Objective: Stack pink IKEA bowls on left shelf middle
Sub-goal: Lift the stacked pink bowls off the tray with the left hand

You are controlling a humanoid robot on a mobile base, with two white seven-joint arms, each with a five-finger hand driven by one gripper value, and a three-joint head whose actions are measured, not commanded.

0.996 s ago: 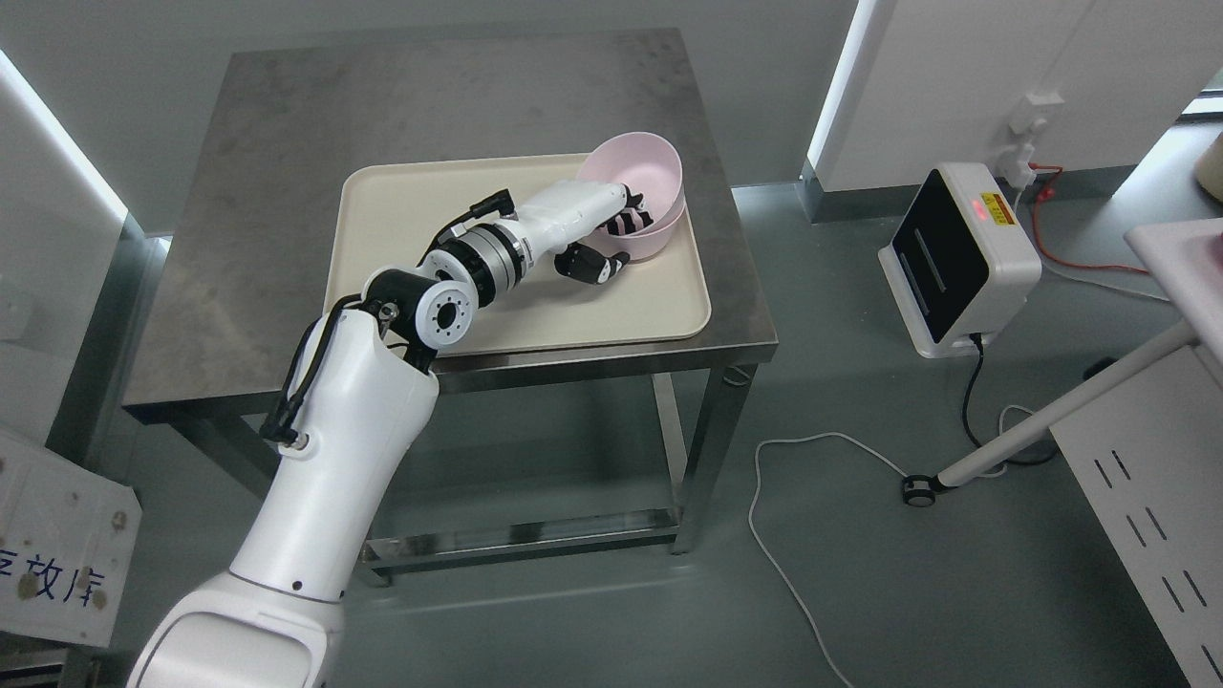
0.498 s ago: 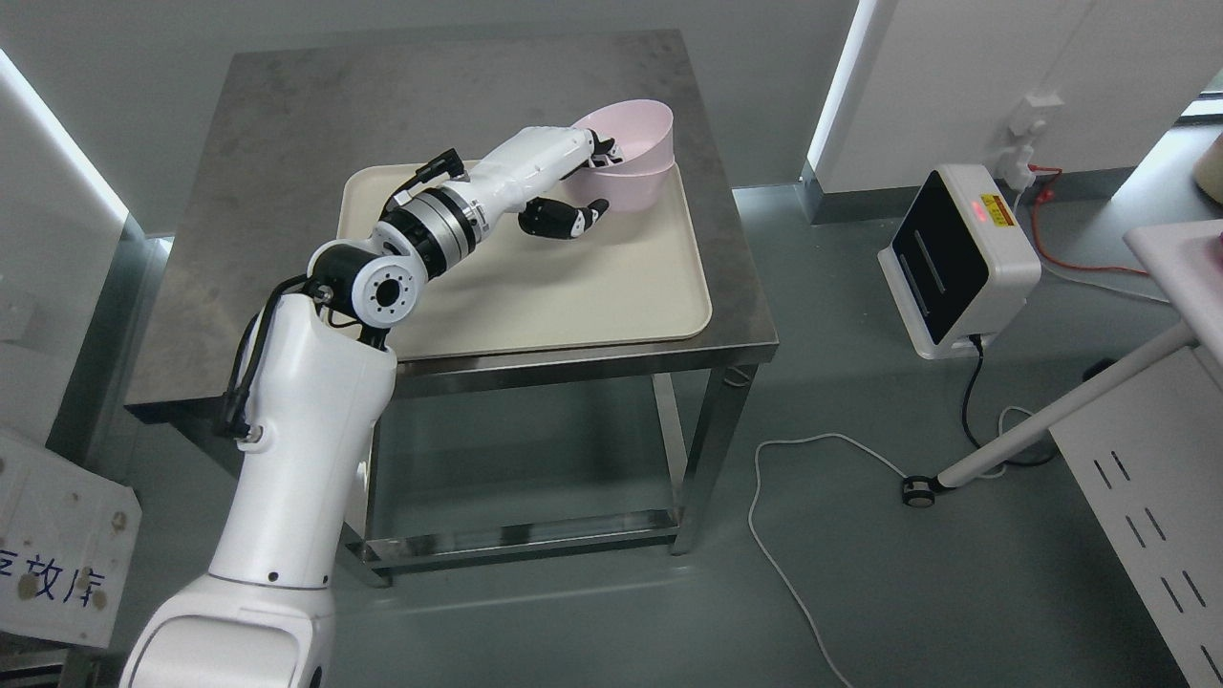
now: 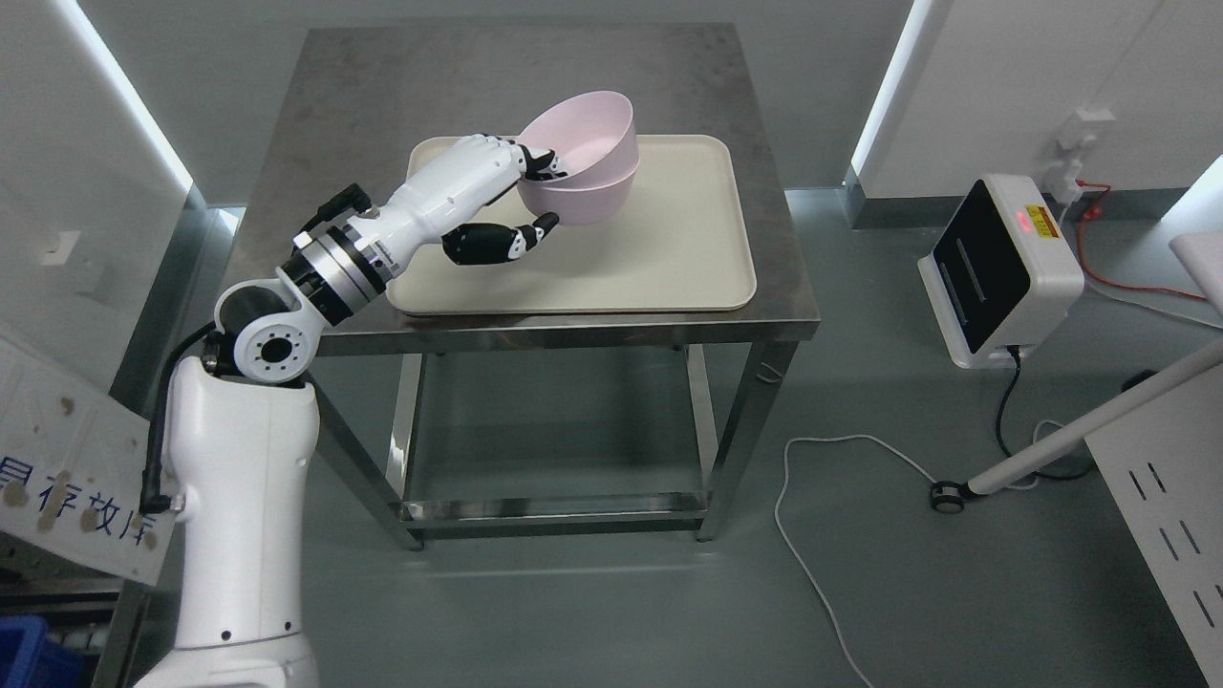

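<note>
The pink bowls (image 3: 585, 158), two nested, are clear of the tray (image 3: 669, 248), held by the left hand (image 3: 502, 196): fingers over the near rim, thumb under. Risk: the upper bowl sits tilted and could slide out if the hand tips. Beyond the hand, the tray and counter (image 3: 382, 105) are bare; open floor lies right. Part of a shelf is visible at the lower left.

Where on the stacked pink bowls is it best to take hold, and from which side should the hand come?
Probably at the rim on their left side, where the left hand now grips: fingers hooked inside the top of the pink bowls, thumb under the outer wall. The walls are wide and smooth, the opening is tilted, so the thin rim seems the only pinchable part. They hang above the tray.
</note>
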